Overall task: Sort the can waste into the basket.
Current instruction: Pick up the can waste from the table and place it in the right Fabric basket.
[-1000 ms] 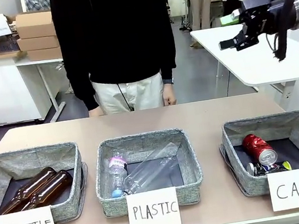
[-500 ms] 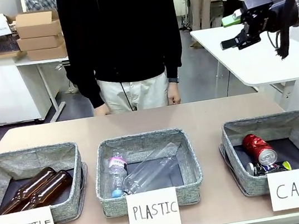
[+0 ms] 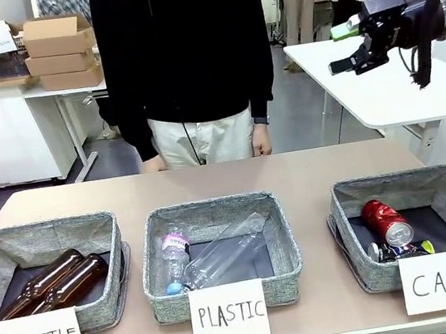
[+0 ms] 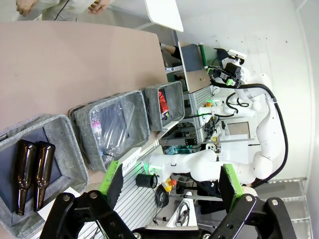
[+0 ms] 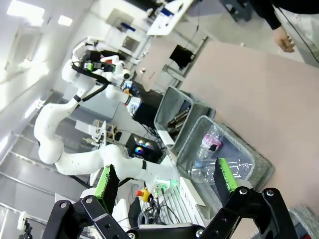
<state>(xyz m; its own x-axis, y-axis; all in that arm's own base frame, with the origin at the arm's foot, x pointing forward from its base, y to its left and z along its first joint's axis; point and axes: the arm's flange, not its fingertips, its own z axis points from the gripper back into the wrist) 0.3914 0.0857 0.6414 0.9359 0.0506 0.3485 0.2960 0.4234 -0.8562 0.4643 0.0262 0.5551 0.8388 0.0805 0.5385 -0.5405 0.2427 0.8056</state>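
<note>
In the CAN basket, red can lying diagonally, silver end front-right, black can crosswise, both grippers wide.

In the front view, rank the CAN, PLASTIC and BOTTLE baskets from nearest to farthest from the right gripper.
Right gripper hangs open, high at the right.
1. CAN basket, right end, below it.
2. PLASTIC basket, middle.
3. BOTTLE basket, far left end.
</note>
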